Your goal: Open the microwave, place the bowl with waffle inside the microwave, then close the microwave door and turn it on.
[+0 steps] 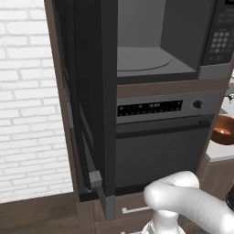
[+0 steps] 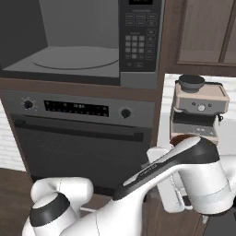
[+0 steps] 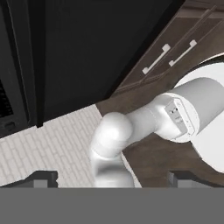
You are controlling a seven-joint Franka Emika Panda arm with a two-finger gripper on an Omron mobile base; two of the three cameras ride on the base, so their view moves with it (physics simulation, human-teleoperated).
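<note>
I am seeing the microwave point(image 1: 160, 50) standing open, its grey cavity and round turntable bare, with the microwave door point(image 1: 91, 105) swinging out to the left, edge-on to me. The bowl point(image 1: 224, 130) is sitting on the tabletop point(image 1: 219, 155) at the right, near a coffee machine point(image 2: 199, 110). My tool point(image 3: 111, 177) is hanging with its jaws spread wide, holding nothing. Below the microwave, the oven point(image 2: 78, 133) is sitting closed.
</note>
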